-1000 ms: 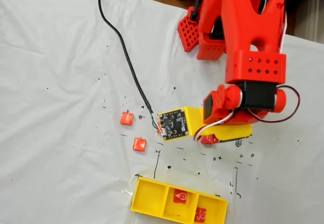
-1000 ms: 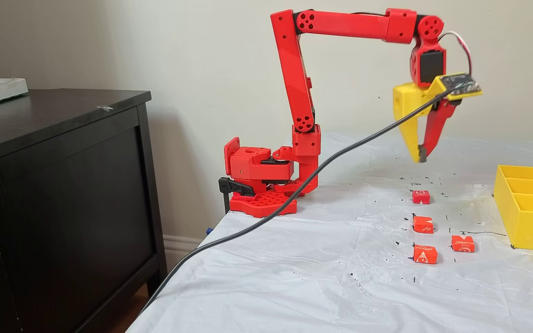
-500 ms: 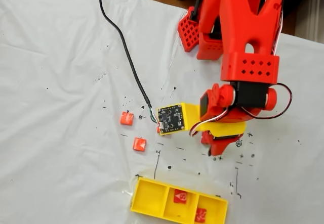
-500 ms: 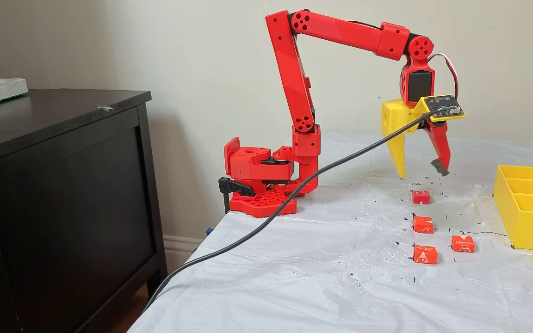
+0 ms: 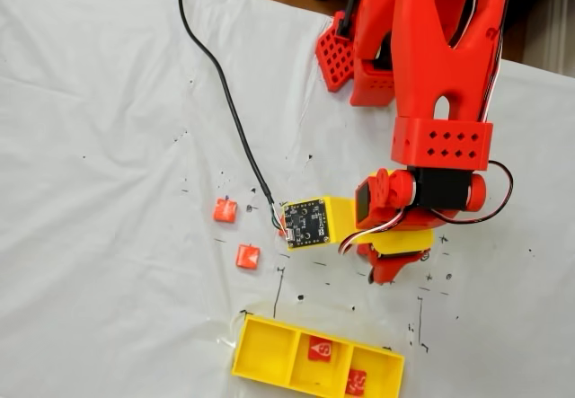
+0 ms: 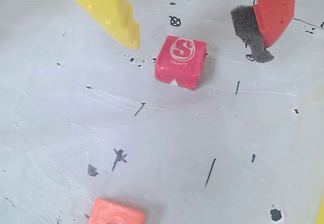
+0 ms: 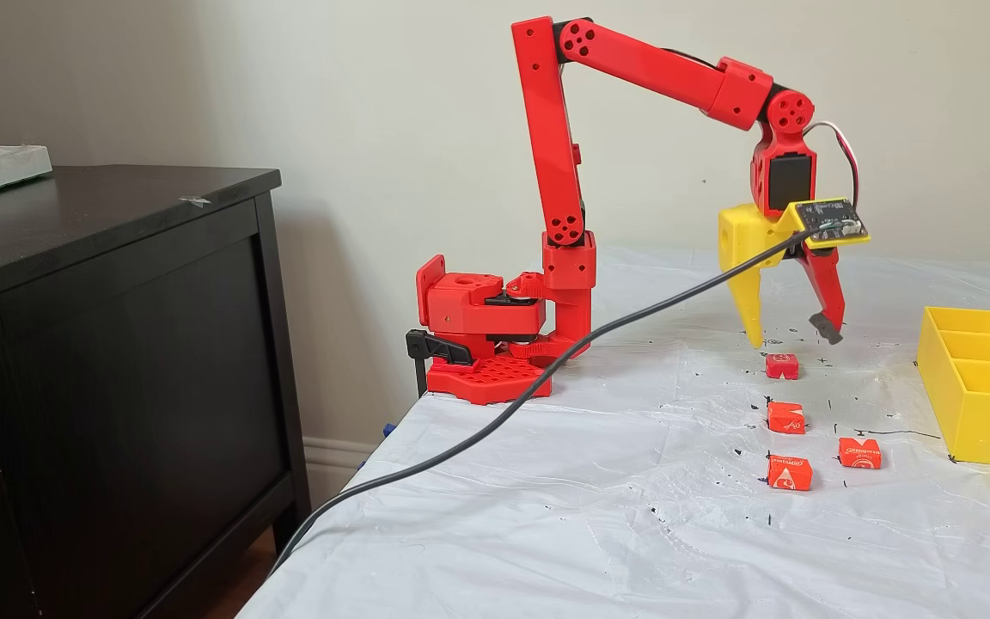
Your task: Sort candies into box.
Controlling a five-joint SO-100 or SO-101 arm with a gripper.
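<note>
Bright yellow 3-compartment plastic tray: 2 small red-orange wrapped candies inside, 1 in middle cell, 1 in right cell in a fixed view. 4 more lie on the white sheet. Gripper has dropped lower since 0.5 s ago, jaws wide open, empty, straddling the farthest candy without touching it.

Between the pincer's spread tips, the candy bears a white circled "S" with small, barely legible "cherry" beneath.
</note>
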